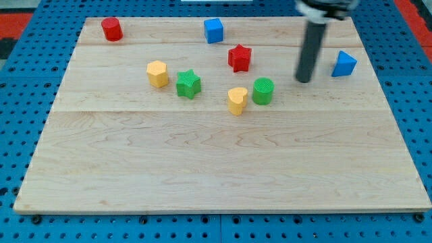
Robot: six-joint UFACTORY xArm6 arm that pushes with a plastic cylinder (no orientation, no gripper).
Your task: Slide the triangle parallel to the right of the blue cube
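board: pale wooden board (223,169) made of planks, sitting on a blue pegboard-style surface (20,101) with holes all over it

my tip: bottom end of the straight dark rod, my tip (304,80), sits down on the wood toward the view's right, in the upper half. No jaws or fingers on this thing, just a plain rod, so nothing to open or close, and it's not touching any block

blue triangle: small blue plastic triangle block (343,63) is near the board's right edge, just to the view's right of my tip with a bit of bare wood between them

blue cube: small blue plastic cube (213,30) is up near the top edge, about mid-board, well apart from the triangle and sitting higher in the view than it

red star: red plastic star block (239,58) is below and slightly right of the blue cube

green cylinder: round ribbed green block (263,91), left and a bit below my tip

yellow heart-ish block: yellow block (237,100) just beside the green cylinder on its left, very close, can't tell if touching

green star: green star block (188,84) left of centre

yellow hexagon-ish block: yellow block (157,73) just left of the green star

red cylinder: red block (111,29) up in the top-left corner, well away from everything
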